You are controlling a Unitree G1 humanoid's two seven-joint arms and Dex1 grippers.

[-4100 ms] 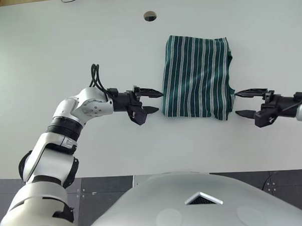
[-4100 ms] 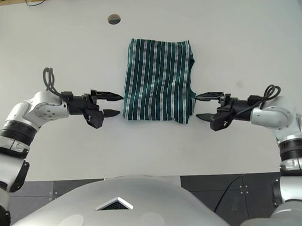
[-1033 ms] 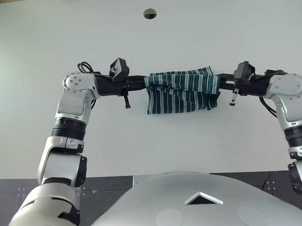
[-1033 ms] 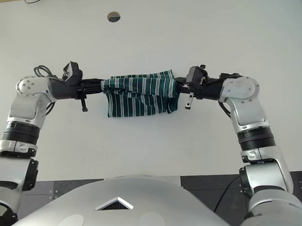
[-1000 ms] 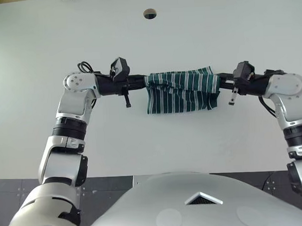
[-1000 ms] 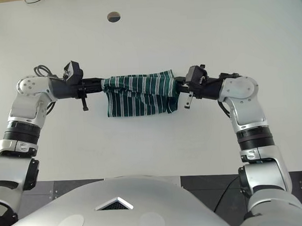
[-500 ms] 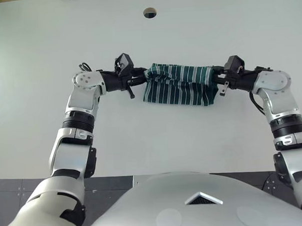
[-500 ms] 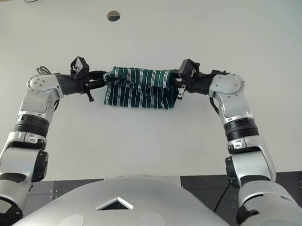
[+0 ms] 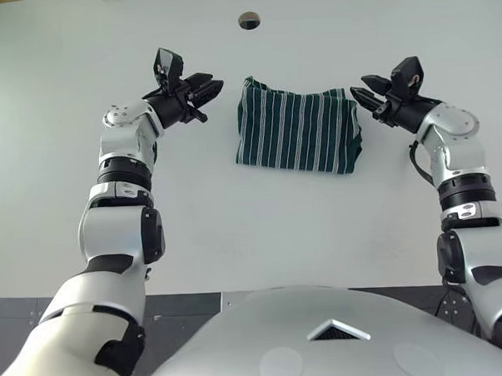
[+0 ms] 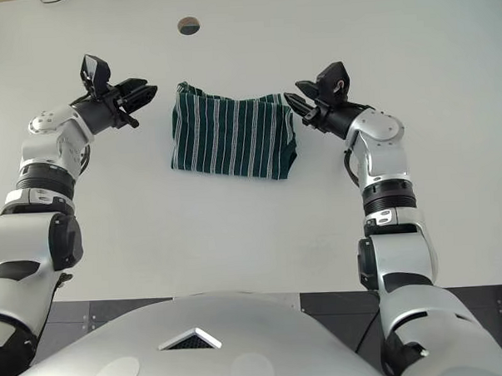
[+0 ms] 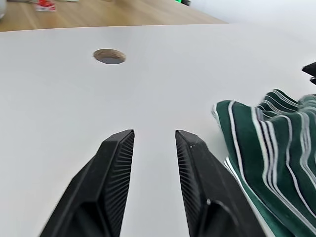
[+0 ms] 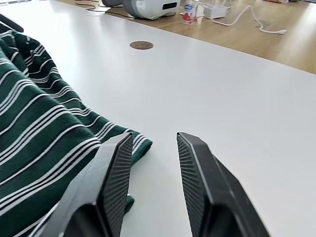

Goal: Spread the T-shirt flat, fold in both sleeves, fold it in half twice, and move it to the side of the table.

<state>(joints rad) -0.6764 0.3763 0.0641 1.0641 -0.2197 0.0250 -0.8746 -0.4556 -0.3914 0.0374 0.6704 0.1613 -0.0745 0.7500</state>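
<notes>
Left wrist view, T-shirt beside left pincer, apart

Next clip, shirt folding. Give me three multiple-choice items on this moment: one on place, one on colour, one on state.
1. Where is the T-shirt? A) folded on the table, between left claw and right claw B) hanging off the table edge C) on the floor
2. Its stripes are: A) red B) white C) yellow
3. The claws are: A) both shut on cloth B) both open, holding nothing C) one open, one shut
Answers: 1 A, it lies flat with a claw at each side; 2 B, white lines on green; 3 B, each wrist view shows its claw parted with nothing between.
</notes>
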